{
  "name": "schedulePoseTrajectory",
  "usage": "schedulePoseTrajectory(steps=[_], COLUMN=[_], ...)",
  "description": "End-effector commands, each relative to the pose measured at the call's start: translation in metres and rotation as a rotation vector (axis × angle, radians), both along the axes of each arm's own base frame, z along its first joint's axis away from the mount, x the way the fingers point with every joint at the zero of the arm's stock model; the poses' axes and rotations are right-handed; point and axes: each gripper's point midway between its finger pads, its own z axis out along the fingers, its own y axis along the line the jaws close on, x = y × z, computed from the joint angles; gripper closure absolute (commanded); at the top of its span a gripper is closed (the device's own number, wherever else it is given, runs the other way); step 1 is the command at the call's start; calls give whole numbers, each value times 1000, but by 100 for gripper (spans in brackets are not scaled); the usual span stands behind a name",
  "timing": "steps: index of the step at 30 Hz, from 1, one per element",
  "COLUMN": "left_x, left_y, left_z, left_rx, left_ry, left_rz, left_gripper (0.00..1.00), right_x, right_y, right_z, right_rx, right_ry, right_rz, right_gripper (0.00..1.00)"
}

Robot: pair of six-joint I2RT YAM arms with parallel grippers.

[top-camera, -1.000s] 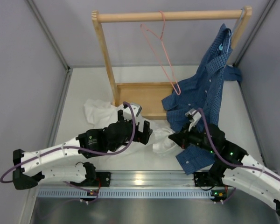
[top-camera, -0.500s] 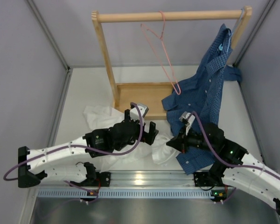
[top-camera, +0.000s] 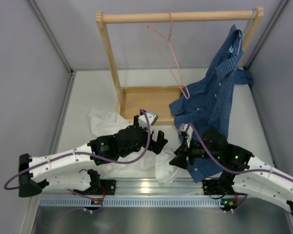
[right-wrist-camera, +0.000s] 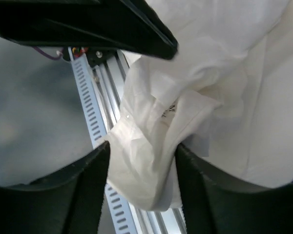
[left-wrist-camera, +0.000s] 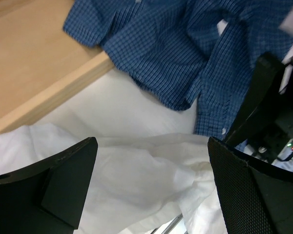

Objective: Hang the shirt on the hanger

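The white shirt (top-camera: 103, 122) lies crumpled on the table in front of the rack, one fold hanging over the front rail (top-camera: 164, 171). The pink hanger (top-camera: 169, 58) hangs empty from the rack's rod. My left gripper (top-camera: 158, 139) hovers wide open above the shirt (left-wrist-camera: 136, 180), touching nothing (left-wrist-camera: 151, 146). My right gripper (top-camera: 177, 159) is at the shirt's near-right edge. In the right wrist view its jaws stand apart, and a bunched fold of the shirt with the collar label (right-wrist-camera: 151, 122) sits between them (right-wrist-camera: 141, 148).
A wooden rack (top-camera: 176, 17) with a flat base (top-camera: 146, 100) stands at the back. A blue checked shirt (top-camera: 215, 92) hangs from its right end and drapes onto the table beside my right arm (left-wrist-camera: 176, 53). A metal rail (top-camera: 146, 187) runs along the near edge.
My right gripper slid left and toward the front rail, dragging the shirt's fold, and its jaws parted. The left gripper shifted slightly right, still open.
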Motion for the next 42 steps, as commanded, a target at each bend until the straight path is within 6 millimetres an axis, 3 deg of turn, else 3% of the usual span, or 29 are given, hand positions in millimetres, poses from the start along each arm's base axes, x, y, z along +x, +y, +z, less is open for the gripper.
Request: schedulePoseTrajectory(steps=[1,2,5,6,7,13,18,22,29,33,38,42], left_x=[11,14,23,23,23,11,0,-1,-2,-1,1,1], left_y=[-1,4,14,16,19,17,15,20,20,19,20,20], left_z=[-31,-39,-46,-49,-56,-83,-115,-132,-139,-137,-135,-133], left_rx=[49,58,49,46,56,67,95,125,145,145,143,134], left_ry=[39,48,63,76,84,163,233,250,259,251,242,239], left_rz=[61,87,148,155,162,126,99,117,109,108,117,118], left_gripper=[2,2,2,2,2,3,7,7,14,14,13,12], right_x=[12,12,13,19,25,62,58,50,27,14,5,12], right_y=[-1,-4,-10,-14,-18,-53,-69,-88,-81,-77,-69,-66], right_z=[19,12,1,-2,-4,-30,-49,-67,-77,-87,-100,-107], right_rx=[-14,-51,-85,-94,-102,-161,-202,-267,-239,-270,-291,-299], right_ry=[-27,3,60,76,84,158,234,280,381,430,470,449], right_rz=[-75,-92,-146,-212,-265,-638,-728,-798,-712,-653,-597,-611], right_gripper=[43,38,34,28,27,32,30,37,64,70,69,69])
